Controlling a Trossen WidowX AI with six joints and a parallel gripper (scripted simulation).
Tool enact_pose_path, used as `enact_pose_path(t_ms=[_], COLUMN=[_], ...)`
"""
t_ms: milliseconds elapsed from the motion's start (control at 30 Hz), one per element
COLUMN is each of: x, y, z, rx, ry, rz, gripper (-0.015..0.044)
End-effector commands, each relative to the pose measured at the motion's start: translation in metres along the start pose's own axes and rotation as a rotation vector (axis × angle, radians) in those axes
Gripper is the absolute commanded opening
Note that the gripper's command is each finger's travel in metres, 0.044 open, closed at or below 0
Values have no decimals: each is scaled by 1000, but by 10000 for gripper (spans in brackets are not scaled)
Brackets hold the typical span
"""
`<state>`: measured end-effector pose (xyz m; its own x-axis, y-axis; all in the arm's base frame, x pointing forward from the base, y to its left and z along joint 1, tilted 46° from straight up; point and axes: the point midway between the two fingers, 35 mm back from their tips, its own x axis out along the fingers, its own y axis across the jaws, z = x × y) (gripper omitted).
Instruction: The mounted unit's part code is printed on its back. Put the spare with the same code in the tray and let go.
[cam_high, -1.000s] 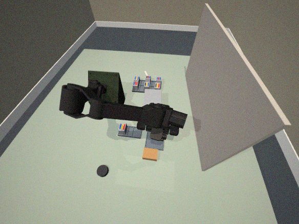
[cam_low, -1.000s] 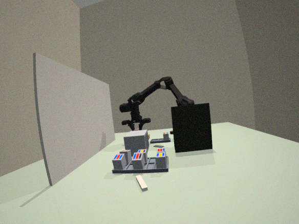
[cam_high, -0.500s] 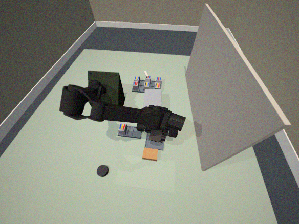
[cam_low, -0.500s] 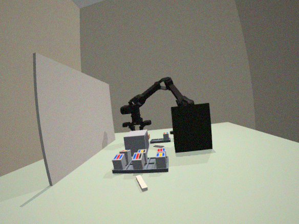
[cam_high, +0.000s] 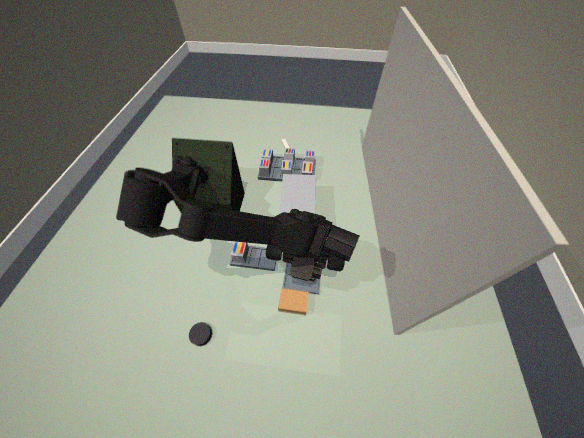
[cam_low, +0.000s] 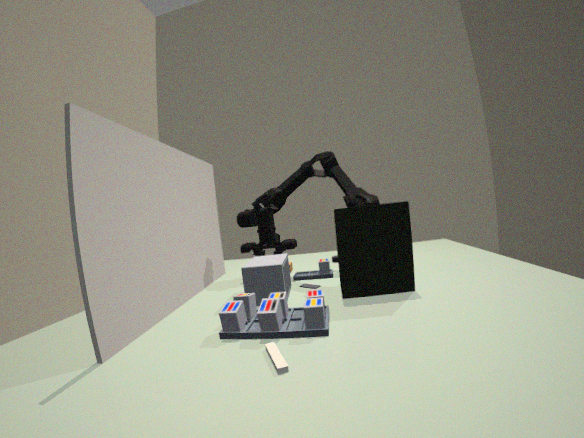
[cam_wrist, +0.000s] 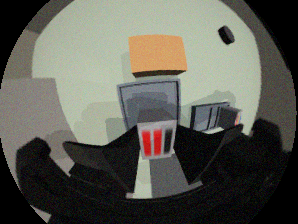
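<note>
My gripper (cam_high: 311, 273) (cam_wrist: 153, 125) is shut on a grey block (cam_wrist: 156, 141) with two red stripes and one black stripe on its top. In the wrist view the block overlaps the near part of the blue-grey tray (cam_high: 295, 283) (cam_wrist: 150, 95); its exact height is hard to tell. In the exterior view a grey box hides the fingertips. The spares rack (cam_low: 275, 335) holds several upright blocks with striped tops. A smaller rack (cam_high: 257, 259) (cam_wrist: 201, 117) holds one block (cam_high: 239, 250) with blue, yellow and red stripes. I cannot make out the mounted unit or its back.
An orange block (cam_high: 293, 301) (cam_wrist: 157, 54) lies just beyond the tray. The grey box (cam_high: 298, 192) (cam_low: 266, 275) stands between tray and spares rack. A tall panel (cam_high: 450, 190) (cam_low: 145, 225) leans at one side. A dark box (cam_low: 375, 250), black disc (cam_high: 200, 334) and pale stick (cam_low: 276, 357) are also present.
</note>
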<state>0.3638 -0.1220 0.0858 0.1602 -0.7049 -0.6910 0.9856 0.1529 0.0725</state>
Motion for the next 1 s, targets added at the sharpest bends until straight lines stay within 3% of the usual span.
enact_pose_path(t_ms=[0,67,633,833,967], x=[3,5,0,-92,-104], y=[-1,-1,0,1,-1], z=[-1,-1,0,-2,-1], rx=[-6,-6,0,-6,-7], ry=[3,3,0,9,7], rz=[0,0,0,0,0], gripper=[0,0,440,440,440])
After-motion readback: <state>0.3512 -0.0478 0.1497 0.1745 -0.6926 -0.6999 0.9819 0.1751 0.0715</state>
